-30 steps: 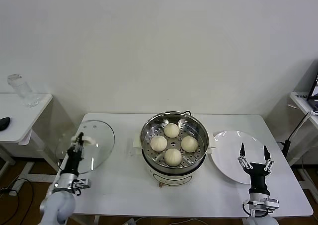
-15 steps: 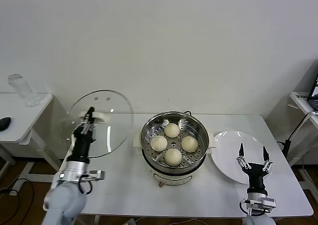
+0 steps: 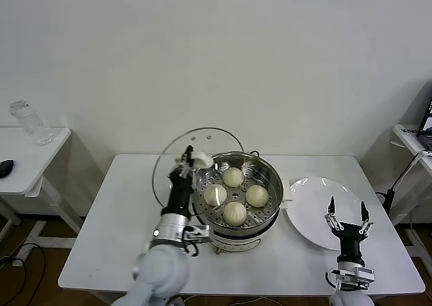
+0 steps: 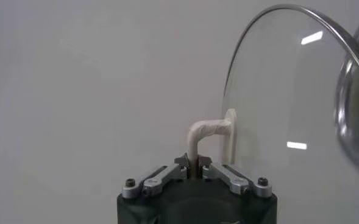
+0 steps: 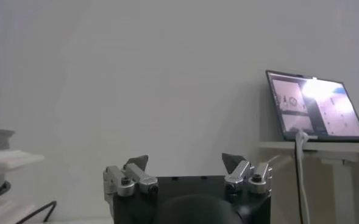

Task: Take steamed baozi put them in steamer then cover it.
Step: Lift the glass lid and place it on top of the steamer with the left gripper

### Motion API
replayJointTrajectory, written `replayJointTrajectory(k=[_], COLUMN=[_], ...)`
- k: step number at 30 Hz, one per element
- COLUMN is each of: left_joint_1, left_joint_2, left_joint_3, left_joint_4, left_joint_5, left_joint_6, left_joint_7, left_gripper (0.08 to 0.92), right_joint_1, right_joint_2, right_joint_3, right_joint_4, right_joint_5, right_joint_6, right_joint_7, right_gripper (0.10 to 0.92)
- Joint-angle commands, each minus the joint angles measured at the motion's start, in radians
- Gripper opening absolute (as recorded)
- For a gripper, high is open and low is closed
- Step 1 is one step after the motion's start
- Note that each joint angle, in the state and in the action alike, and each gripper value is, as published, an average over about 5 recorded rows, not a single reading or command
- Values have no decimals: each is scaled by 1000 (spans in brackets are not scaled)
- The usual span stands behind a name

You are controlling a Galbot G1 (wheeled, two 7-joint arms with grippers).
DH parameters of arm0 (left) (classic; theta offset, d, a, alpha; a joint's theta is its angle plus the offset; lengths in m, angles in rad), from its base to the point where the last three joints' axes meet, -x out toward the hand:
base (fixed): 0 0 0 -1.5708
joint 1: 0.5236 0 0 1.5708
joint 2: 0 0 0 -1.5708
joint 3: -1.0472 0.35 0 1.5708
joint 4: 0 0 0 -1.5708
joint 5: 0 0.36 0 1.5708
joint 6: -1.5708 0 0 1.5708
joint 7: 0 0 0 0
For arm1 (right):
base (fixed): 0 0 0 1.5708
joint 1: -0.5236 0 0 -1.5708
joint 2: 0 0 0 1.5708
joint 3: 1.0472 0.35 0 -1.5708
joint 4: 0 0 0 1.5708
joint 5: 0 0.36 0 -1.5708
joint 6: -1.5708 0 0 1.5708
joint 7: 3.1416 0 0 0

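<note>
Several pale baozi (image 3: 233,177) lie in the shiny steel steamer (image 3: 273,172) on its white base at the table's middle. My left gripper (image 3: 187,159) is shut on the cream handle (image 3: 201,159) of the glass cover (image 3: 169,164). It holds the cover roughly level in the air at the steamer's left rim. The left wrist view shows the jaws (image 4: 193,163) pinched on the handle (image 4: 206,131), with the cover (image 4: 277,91) beyond. My right gripper (image 3: 346,211) stands open and empty, pointing up, by the near edge of the white plate (image 3: 310,211); its fingers (image 5: 136,164) are spread wide.
A small side table (image 3: 40,157) on the left holds a clear jar (image 3: 27,122) and a dark object (image 3: 5,167). Another table with a laptop (image 5: 316,106) stands to the right. A cable (image 3: 398,184) hangs beside the main table's right edge.
My left gripper has lifted the cover from the table's left side and carried it right to the steamer's left rim, keeping it roughly level. The right arm has hardly moved.
</note>
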Motion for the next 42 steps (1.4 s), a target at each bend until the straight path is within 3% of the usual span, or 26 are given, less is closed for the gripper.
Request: replayJointTrajectory(k=[1, 13, 23, 42], left_joint_1=[-61, -108, -109, -127], left_joint_2=[-152, -232, -243, -268], left_joint_3=[179, 201, 206, 203], left_joint_4=[131, 237, 248, 300], left_joint_5=[206, 377, 404, 488], left_joint_6=[148, 107, 120, 89], left_joint_7=[144, 233, 286, 295], left_gripper=[187, 187, 187, 187], right_joint_1=[8, 13, 14, 22], right_joint_2=[6, 10, 17, 20], right_joint_3=[5, 12, 11, 7], right_joint_4=[-22, -44, -50, -67], right_joint_5=[-8, -9, -11, -10], right_joint_6=[-4, -1, 0, 5], right_joint_7=[4, 6, 5, 2], right_gripper=[823, 823, 823, 823])
